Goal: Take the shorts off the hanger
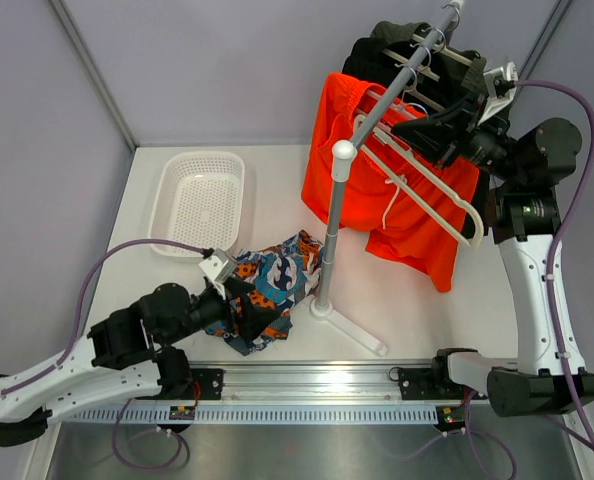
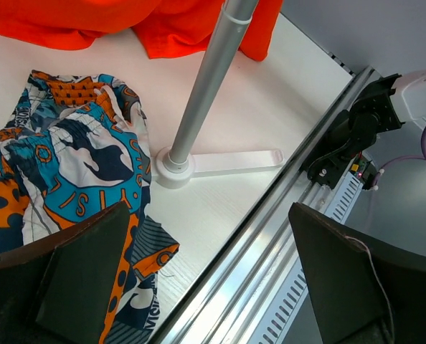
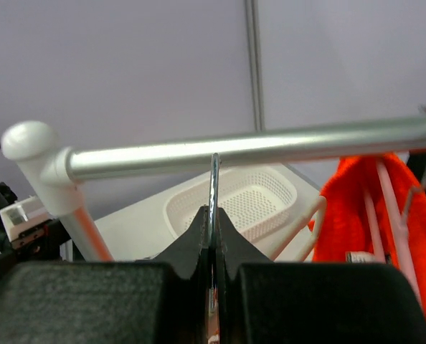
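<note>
1. Table [image 1: 417, 310]: carries everything listed; we see no hazard in it except its near edge, which is close to the patterned pair.
2. Rack [image 1: 332, 240]: one pole on a slim foot [image 2: 227, 159], with its rail [image 3: 249, 147] loaded towards the far end; we judge tipping the chief risk, if the right arm pulls sideways while a hook catches the rail.
3. Orange shorts [image 1: 417, 250]: hanging from the rail behind the pole, not yet removed; a hasty tug could drag the neighbouring hangers and the dark garments [image 1: 387, 45] along with them.
4. Patterned shorts [image 1: 272, 290]: crumpled on the table just beside the foot, off any hanger; the cloth could snag on the left arm if it sweeps low, and be pulled towards the edge.
5. Basket [image 1: 160, 215]: far left, close beside the patterned pair, apart from the orange one; we foresee no trouble there.
6. White hanger [image 1: 472, 225]: slanting across the orange pair; we cannot tell whether it carries them.
7. Left gripper [image 2: 207, 211]: jaws spread wide, holding nothing, poised above the patterned pair.
8. Right gripper [image 3: 213, 222]: clamped on a thin metal hook [image 3: 214, 179] just under the rail; so fine a wire may twist or slip between the pads, dropping the hanger.
</note>
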